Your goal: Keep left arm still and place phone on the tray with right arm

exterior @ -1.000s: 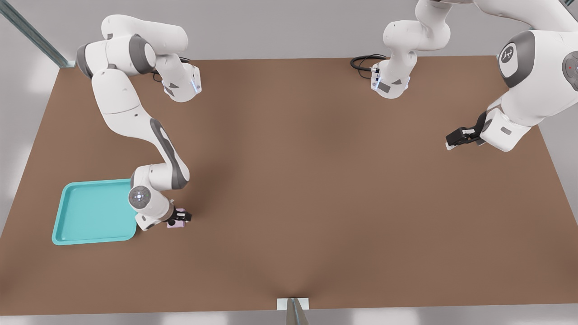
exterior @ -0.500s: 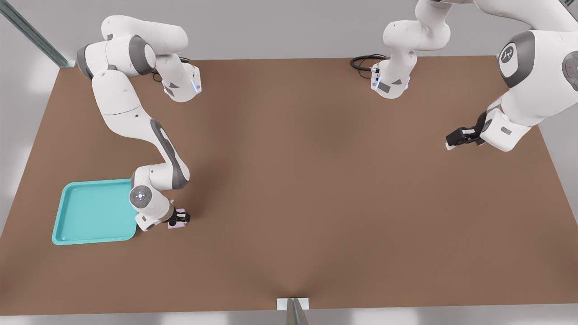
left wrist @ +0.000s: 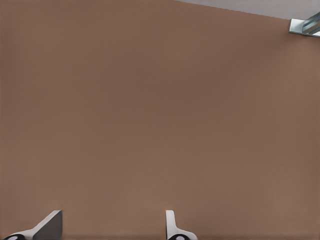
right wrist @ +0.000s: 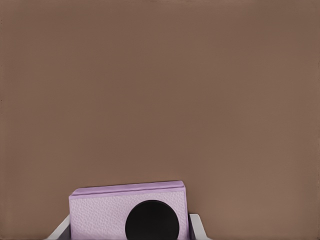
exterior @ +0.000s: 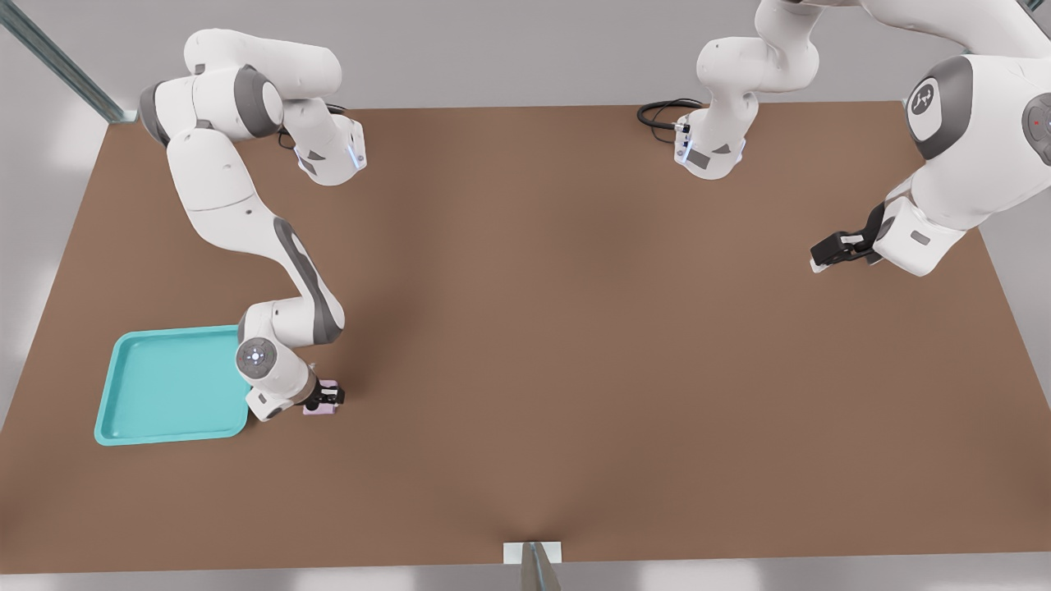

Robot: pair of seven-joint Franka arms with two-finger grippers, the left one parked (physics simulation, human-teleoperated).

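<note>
Nearest the front edge of the brown bench [exterior: 575,345], toward the front view's left, the right arm's gripper [exterior: 324,400] is down low with its fingers [right wrist: 196,226] closed in against the two sides of the phone [exterior: 320,404], a small lilac slab; from the wrist camera one black lens shows and a pale fingertip sits tight at each flank. Whether the phone has left the bench surface or rests on it I cannot tell from here. Just beside it, further to the front view's left, lies the turquoise tray [exterior: 123,386], its far right corner partly hidden behind the right arm [exterior: 271,361], and nothing is in it that I can see. To my eye the grasp looks made and the carry is the step in hand: raise the phone high enough to pass over the raised rim, move it sideways only a short way toward the middle of the tray, keep it level, then lower it until it sits flat before letting go. The risk I'd watch is clipping that rim on such a short hop
</note>
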